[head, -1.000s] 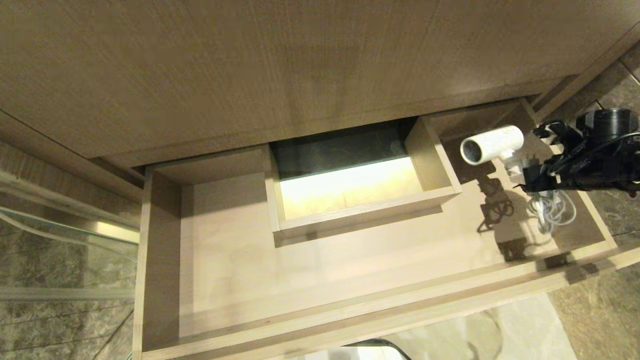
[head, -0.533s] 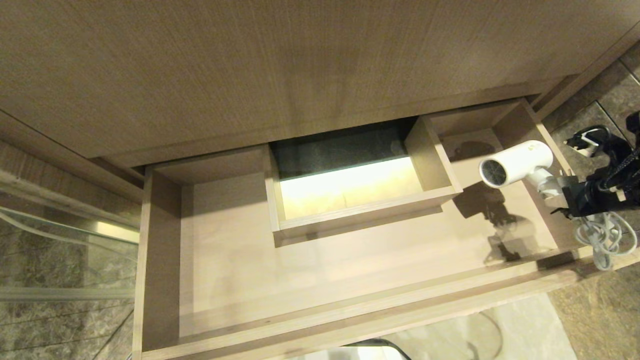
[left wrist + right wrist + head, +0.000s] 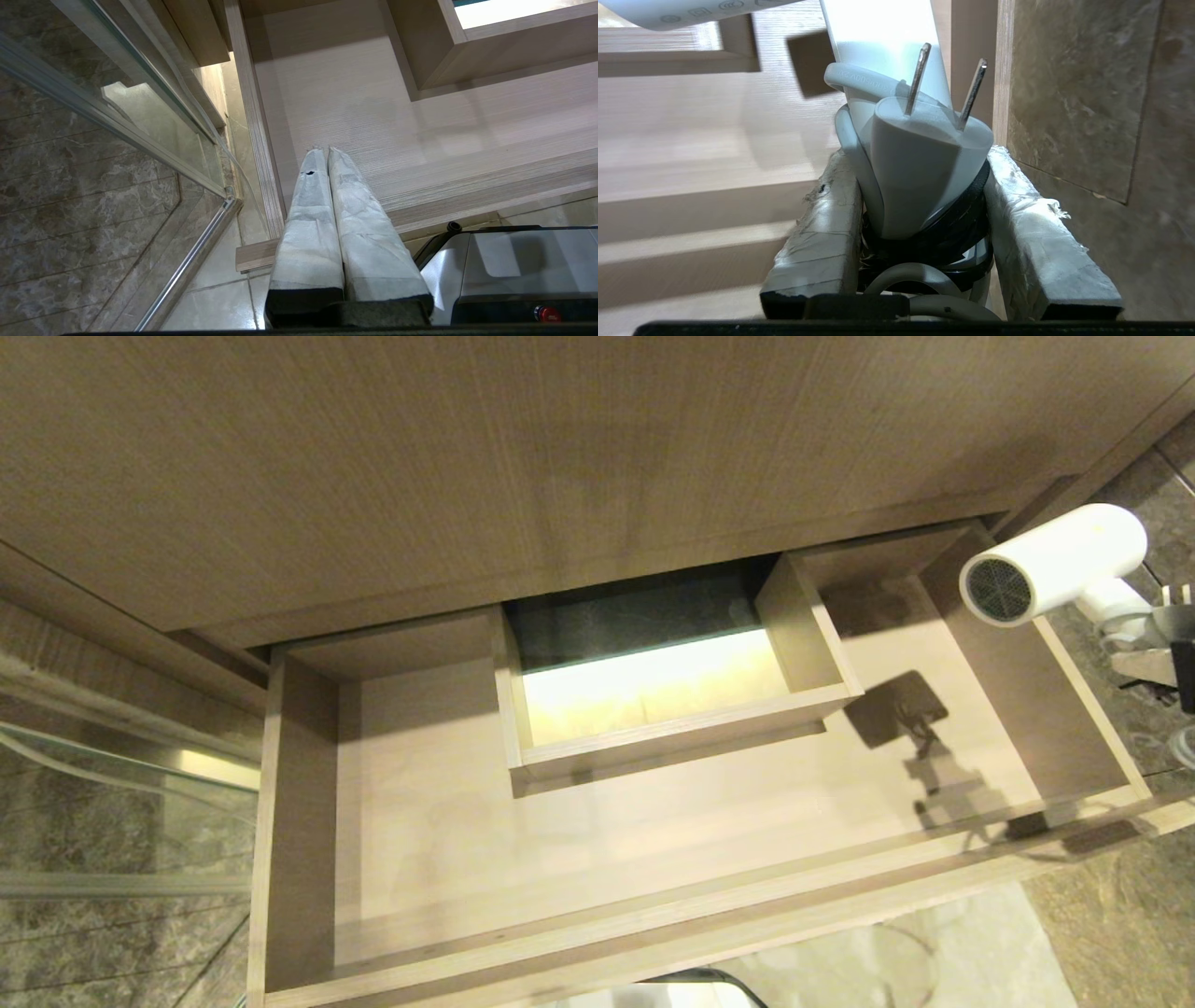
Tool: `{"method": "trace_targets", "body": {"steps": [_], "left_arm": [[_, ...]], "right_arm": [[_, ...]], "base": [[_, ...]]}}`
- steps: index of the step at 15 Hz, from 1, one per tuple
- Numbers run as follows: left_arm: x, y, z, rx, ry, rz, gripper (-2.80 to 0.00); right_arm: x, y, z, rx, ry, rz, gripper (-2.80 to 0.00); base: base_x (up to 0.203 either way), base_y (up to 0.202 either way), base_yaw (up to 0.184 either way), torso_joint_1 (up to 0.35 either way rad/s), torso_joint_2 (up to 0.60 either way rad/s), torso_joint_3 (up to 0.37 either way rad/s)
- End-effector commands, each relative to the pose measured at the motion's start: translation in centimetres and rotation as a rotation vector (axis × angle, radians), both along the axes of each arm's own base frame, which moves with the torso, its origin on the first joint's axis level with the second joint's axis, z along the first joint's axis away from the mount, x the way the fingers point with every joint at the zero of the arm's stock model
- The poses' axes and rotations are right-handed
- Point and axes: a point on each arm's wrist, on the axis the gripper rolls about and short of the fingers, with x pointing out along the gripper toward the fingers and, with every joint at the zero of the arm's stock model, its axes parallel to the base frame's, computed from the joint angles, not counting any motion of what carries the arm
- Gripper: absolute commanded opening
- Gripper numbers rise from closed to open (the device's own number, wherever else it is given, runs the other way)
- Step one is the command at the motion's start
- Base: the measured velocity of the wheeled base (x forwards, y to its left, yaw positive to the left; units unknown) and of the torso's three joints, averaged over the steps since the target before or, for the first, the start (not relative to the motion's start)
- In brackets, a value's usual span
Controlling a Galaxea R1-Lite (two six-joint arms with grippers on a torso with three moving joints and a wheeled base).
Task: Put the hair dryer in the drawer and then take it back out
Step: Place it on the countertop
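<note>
Nearest the camera in the head view, along the lower edge of the frame, runs the front of the drawer (image 3: 653, 933), pulled wide open with its pale floor bare; the boxed cutout (image 3: 653, 709) sits at the middle, and the taller wood panel (image 3: 560, 457) fills the top of the frame. The hair dryer (image 3: 1055, 565) is at the upper right, in the air over the drawer's right wall, its dark grille facing the frame's left, so the taking-out half of the task looks to be under way. The right gripper (image 3: 920, 205) is clenched on the handle end: in the right wrist view its padded fingers (image 3: 817, 233) squeeze the handle together with the wound cord and the plug (image 3: 924, 158), prongs pointing away from the camera. To do this step well, the grip should stay firm while the dryer is carried clear of the side wall, with care that no loop of cord snags on the rim. The left gripper (image 3: 327, 151) is parked over the drawer's near left corner, its fingers pressed together on nothing. In the head view the right gripper is mostly cut off by the right edge, and how much cord dangles below cannot be made out.
</note>
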Motion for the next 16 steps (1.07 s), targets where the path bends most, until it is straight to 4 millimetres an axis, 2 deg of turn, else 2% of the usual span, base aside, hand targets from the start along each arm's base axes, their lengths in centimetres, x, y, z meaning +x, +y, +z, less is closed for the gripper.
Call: {"method": "trace_targets", "body": {"steps": [1,4,7,10,12,16], "left_arm": [[0.0,0.0,0.0,-0.001,0.001,0.0,-2.8],[0.0,0.0,0.0,-0.001,-0.001,0.0,-2.8],[0.0,0.0,0.0,-0.001,0.001,0.0,-2.8],[0.0,0.0,0.0,-0.001,-0.002,0.0,-2.8],[0.0,0.0,0.0,-0.001,-0.001,0.0,-2.8],[0.0,0.0,0.0,-0.001,0.001,0.0,-2.8]], "right_arm": [[-3.1,0.7,1.5,-0.023,-0.087,-0.001,-2.8],[-5.5,1.2,3.2,-0.091,-0.173,-0.043,-2.8],[-7.3,1.6,3.2,-0.183,-0.19,-0.043,-2.8],[-7.6,1.7,3.3,-0.189,-0.227,-0.04,-2.8],[-7.7,1.7,3.4,-0.193,-0.243,-0.041,-2.8],[-7.8,1.7,3.5,-0.195,-0.246,-0.041,-2.8]], "base": [[0.0,0.0,0.0,0.0,0.0,0.0],[0.0,0.0,0.0,0.0,0.0,0.0],[0.0,0.0,0.0,0.0,0.0,0.0],[0.0,0.0,0.0,0.037,-0.03,-0.01],[0.004,0.002,0.026,0.2,-0.36,-0.138],[0.001,-0.004,0.151,0.231,-0.47,-0.207]]}}
